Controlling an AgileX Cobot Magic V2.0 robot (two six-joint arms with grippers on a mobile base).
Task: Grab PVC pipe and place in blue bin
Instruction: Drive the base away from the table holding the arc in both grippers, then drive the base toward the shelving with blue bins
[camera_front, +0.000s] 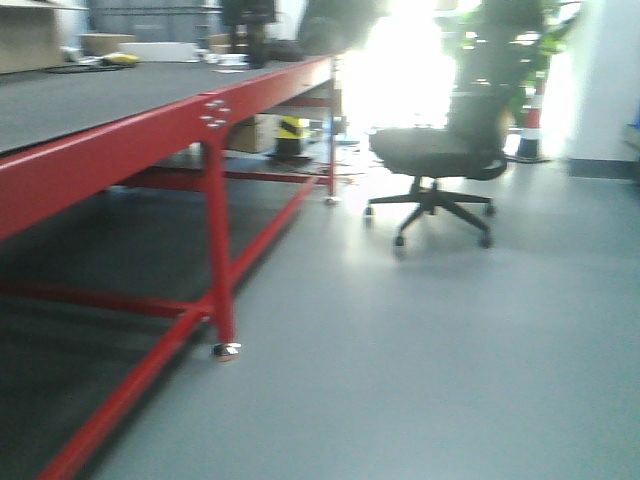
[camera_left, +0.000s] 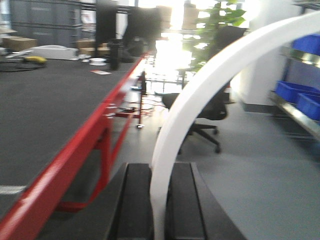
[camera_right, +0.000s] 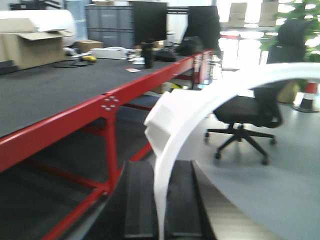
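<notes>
Two sets of black fingers fill the bottom of my wrist cams, so I'll start there. My right gripper (camera_right: 159, 167) has its pads sitting tight on either side of the PVC pipe (camera_right: 162, 125). It's a white curved piece that rises out of the gap, shows a chunky blunt end on the left and sweeps off to the right edge. So that one's clamped on it, held up in the air beside the table and not resting on anything.

My left gripper (camera_left: 159, 170) shows the same sort of white curve (camera_left: 200, 85) coming up between its pads, but honestly I can't tell if it's gripping that, or closed at all.

Just past the fingers, on the left, is the red table frame (camera_right: 75, 120) with its dark mat top (camera_right: 45, 85). Further out, a black office chair (camera_right: 245, 112) stands on the grey floor. The blue bins (camera_left: 292, 90) sit on a shelf off to the right in the left wrist view, well apart from the pipe.

At the back there's a monitor (camera_right: 150, 22), a cardboard box (camera_right: 30, 47), a striped cone (camera_right: 310, 95) and a leafy plant (camera_left: 220, 20). Everything's blurry, so I can't read any label or writing.
</notes>
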